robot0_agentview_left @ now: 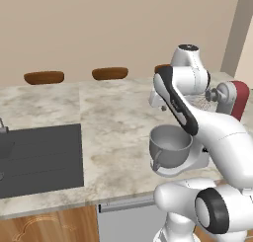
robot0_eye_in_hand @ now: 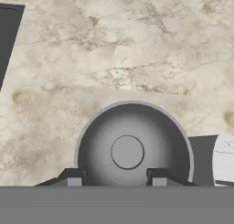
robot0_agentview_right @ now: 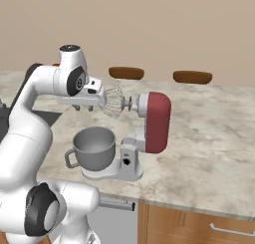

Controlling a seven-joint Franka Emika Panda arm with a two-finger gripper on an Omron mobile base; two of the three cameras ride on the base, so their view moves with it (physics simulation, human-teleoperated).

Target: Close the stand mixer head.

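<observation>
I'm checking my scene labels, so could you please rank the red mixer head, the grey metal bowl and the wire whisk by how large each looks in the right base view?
1. stand mixer head and grey bowl: they look about alike, so I would not rank them.
2. wire whisk: clearly smallest.

bowl (robot0_agentview_right: 94, 147): on mixer base (robot0_agentview_right: 122, 171), under whisk (robot0_agentview_right: 115, 101)
head (robot0_agentview_right: 155, 121): tilted up, right of gripper (robot0_agentview_right: 83, 107)
sink (robot0_agentview_left: 39, 159): left of bowl

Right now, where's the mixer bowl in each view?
Left base view: grey bowl at centre-right, beside the arm.
Right base view: left of centre, under the whisk.
Hand view: bottom centre, seen from above.
Shared landmark: the marble counter.
</observation>
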